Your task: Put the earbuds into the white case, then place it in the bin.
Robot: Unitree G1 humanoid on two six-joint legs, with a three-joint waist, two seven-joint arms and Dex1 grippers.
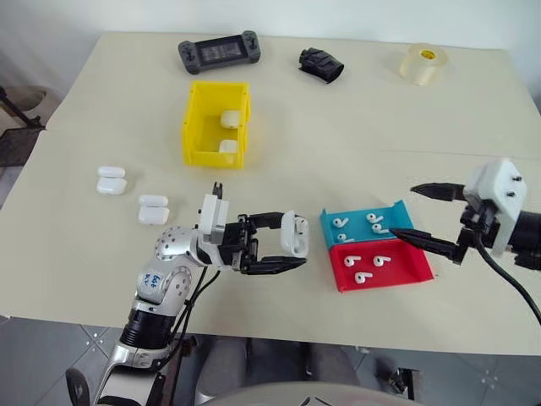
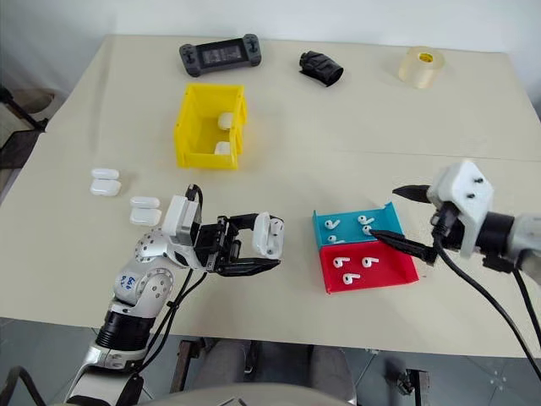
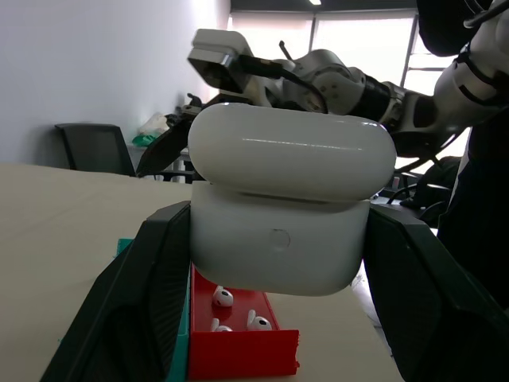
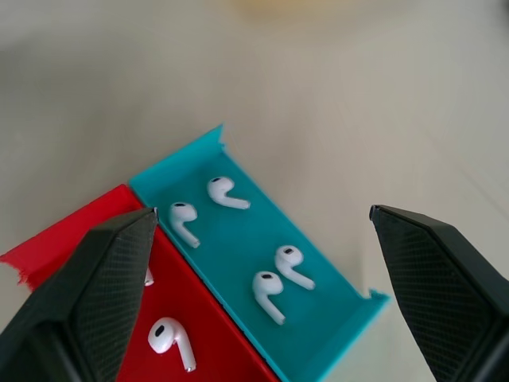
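My left gripper is shut on a white case, held above the table just left of the trays. The case's lid stands slightly ajar. Several earbuds lie in the blue tray, and three more earbuds lie in the red tray next to it. My right gripper hangs open over the right end of the two trays, nothing between its fingers. The yellow bin stands at the back left with two white cases inside.
Two more white cases lie on the table to the left. Along the far edge are a game controller, a black object and a tape roll.
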